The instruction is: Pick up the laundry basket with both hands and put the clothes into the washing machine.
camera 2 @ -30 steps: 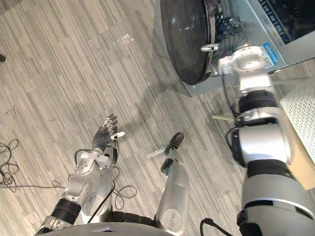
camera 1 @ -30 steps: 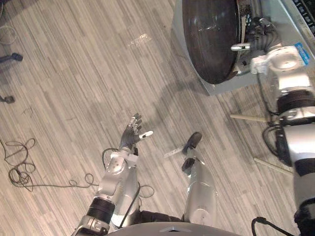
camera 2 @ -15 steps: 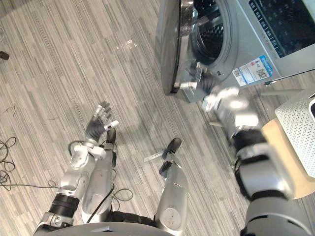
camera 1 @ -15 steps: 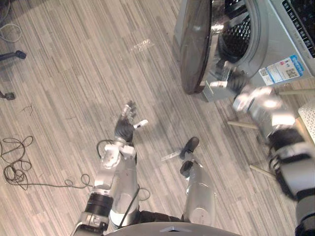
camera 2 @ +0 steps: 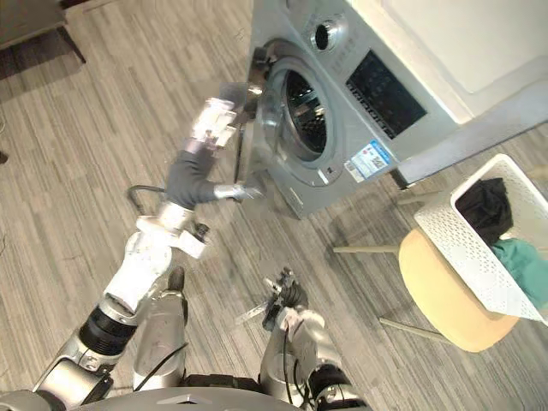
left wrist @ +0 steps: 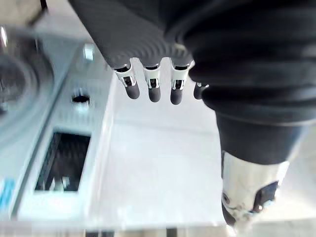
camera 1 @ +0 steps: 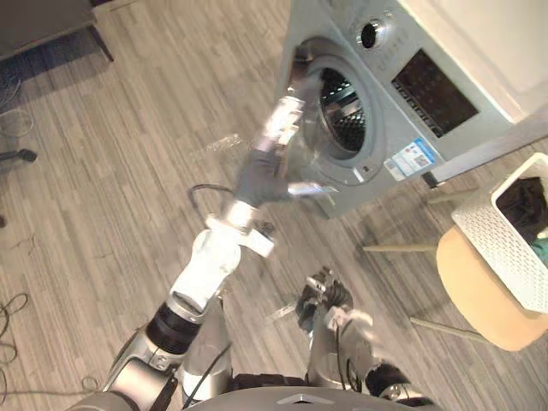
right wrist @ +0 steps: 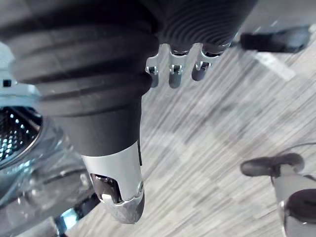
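The white perforated laundry basket (camera 1: 501,235) sits tilted on a round wooden stool (camera 1: 479,291) at the right, with a dark garment (camera 2: 484,205) and a teal one (camera 2: 521,257) inside. The grey washing machine (camera 1: 402,94) stands at the back, its round door (camera 2: 257,128) swung open and the drum (camera 2: 304,111) showing. My left hand (camera 1: 272,150) is raised in front of the open door, fingers straight, holding nothing. My right hand (camera 2: 282,301) hangs low in front of my right leg, far from the basket, fingers relaxed and holding nothing.
Grey wood-plank floor (camera 1: 103,171) spreads to the left and front of the machine. The stool's thin wooden legs (camera 1: 398,248) reach toward the machine. A dark furniture leg (camera 1: 98,38) shows at the back left.
The camera has swung up and right, bringing in the machine front and basket. My right arm left the door and drew back toward my body. My left arm rose toward the open door.
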